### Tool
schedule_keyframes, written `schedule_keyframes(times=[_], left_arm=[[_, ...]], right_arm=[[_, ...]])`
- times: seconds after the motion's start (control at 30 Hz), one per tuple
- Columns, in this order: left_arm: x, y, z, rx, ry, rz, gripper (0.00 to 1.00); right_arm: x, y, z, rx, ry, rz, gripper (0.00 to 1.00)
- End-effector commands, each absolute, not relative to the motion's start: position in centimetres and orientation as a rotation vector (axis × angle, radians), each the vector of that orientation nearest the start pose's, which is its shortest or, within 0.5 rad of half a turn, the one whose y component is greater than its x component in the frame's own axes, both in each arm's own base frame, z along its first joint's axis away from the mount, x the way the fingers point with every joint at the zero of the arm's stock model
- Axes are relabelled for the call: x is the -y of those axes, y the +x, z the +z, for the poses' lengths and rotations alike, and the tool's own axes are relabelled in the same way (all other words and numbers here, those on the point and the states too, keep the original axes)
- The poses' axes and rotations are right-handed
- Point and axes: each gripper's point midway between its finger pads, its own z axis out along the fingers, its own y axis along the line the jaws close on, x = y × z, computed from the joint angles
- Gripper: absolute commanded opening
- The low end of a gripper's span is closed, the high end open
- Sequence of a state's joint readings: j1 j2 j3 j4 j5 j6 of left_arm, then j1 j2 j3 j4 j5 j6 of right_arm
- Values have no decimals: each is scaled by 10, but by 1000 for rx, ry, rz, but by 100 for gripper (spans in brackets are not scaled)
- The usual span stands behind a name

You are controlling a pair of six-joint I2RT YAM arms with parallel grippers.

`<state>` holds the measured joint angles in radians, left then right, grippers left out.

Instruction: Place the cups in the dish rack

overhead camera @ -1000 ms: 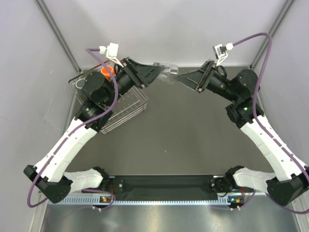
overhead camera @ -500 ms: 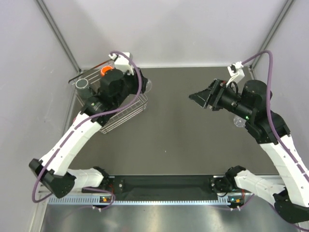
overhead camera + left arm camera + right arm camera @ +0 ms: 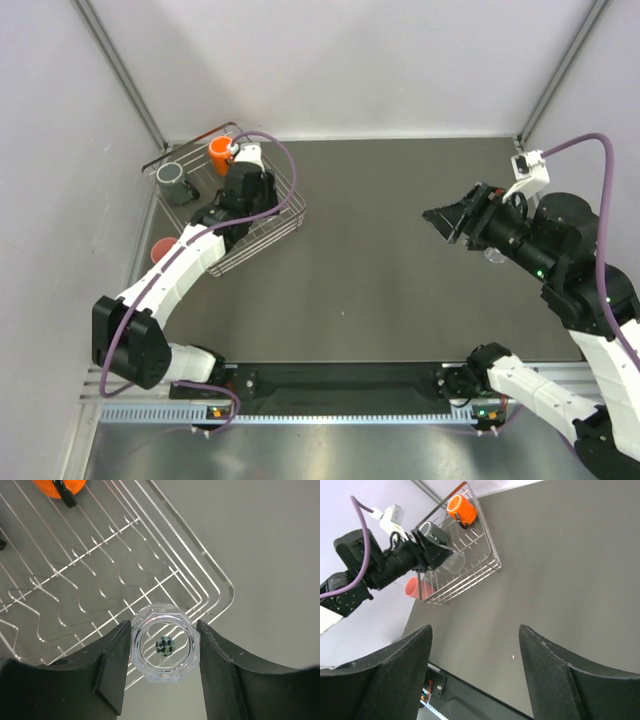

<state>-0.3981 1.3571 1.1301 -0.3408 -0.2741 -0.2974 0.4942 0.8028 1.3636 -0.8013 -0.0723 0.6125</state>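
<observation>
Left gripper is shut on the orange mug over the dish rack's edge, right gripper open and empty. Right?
Not quite. The left gripper is shut on a clear tumbler, not the orange mug, which sits inside the dish rack. The left wrist view shows it. The rest holds: the tumbler is over the rack's edge, and the right gripper is open and empty.
</observation>
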Motion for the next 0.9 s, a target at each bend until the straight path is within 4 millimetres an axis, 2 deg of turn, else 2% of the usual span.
schedule_keyframes(times=[0.0,0.33,0.77,0.87], left_arm=[[130,403,226,-2014,-95,-162,0],[128,415,209,-2026,-93,-118,0],[128,422,175,-2073,49,-104,0],[134,421,169,-2092,97,-140,0]], right_arm=[[-136,196,404,-1859,75,789,70],[-132,193,401,-1870,77,769,71],[-128,188,391,-1900,70,743,71],[-128,188,388,-1914,69,736,71]])
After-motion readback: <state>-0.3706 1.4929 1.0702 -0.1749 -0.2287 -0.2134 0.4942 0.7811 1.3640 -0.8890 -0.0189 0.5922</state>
